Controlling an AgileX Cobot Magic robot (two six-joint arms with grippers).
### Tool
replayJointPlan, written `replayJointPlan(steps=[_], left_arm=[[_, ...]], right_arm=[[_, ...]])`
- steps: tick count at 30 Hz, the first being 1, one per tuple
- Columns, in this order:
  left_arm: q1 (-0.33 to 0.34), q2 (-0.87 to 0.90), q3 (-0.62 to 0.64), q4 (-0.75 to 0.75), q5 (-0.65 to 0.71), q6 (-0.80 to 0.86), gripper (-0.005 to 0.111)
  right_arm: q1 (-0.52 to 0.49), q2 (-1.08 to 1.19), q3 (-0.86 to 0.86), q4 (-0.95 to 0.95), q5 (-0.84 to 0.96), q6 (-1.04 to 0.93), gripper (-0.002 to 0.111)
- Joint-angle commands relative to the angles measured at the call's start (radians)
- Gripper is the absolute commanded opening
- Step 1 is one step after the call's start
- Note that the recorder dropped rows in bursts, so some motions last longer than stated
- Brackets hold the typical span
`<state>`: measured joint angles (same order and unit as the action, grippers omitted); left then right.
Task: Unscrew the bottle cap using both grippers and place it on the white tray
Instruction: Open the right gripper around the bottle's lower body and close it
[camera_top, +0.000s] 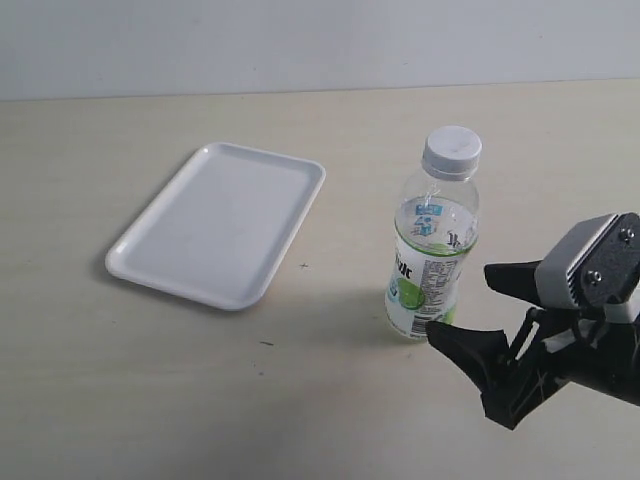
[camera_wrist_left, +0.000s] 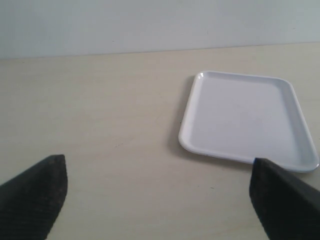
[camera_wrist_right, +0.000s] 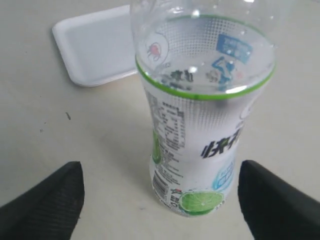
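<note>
Pale beige tabletop fills every view and ends at a straight far edge against a plain light wall. The white tray lies flat and bare on the left part of the surface, set at an angle. The bottle stands upright well to the tray's right, with a broad strip of open table between them. The bottle cap sits on the bottle's neck.

Only the exterior view shows the cap; the right wrist view cuts the bottle off above its shoulder. That wrist view shows the right gripper spread wide, its black fingers flanking the bottle's lower body with bare table showing on each side. It also catches a corner of the tray beyond the bottle.

The left gripper appears only in its own wrist view, jaws wide apart over bare tabletop and holding nothing. The tray lies ahead of it and off to one side. Neither view shows the bottle near it.
</note>
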<state>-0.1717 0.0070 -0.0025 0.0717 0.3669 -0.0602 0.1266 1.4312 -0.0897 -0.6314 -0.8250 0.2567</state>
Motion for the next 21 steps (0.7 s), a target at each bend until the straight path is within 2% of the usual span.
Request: replayJointPlan(steps=[1, 7, 17, 21], left_arm=[[-0.007, -0.007, 0.002, 0.004, -0.006, 0.000, 0.094], [-0.007, -0.007, 0.002, 0.004, -0.006, 0.000, 0.094], [-0.007, -0.007, 0.002, 0.004, -0.006, 0.000, 0.094], [-0.007, -0.007, 0.002, 0.004, -0.006, 0.000, 0.094]], right_arm=[[0.001, 0.000, 0.002, 0.017, -0.044, 0.000, 0.083], [0.001, 0.000, -0.029, 0.024, -0.038, -0.007, 0.094], [0.001, 0.044, -0.038, 0.023, -0.049, -0.011, 0.095], [0.001, 0.117, -0.038, 0.031, -0.149, -0.052, 0.095]])
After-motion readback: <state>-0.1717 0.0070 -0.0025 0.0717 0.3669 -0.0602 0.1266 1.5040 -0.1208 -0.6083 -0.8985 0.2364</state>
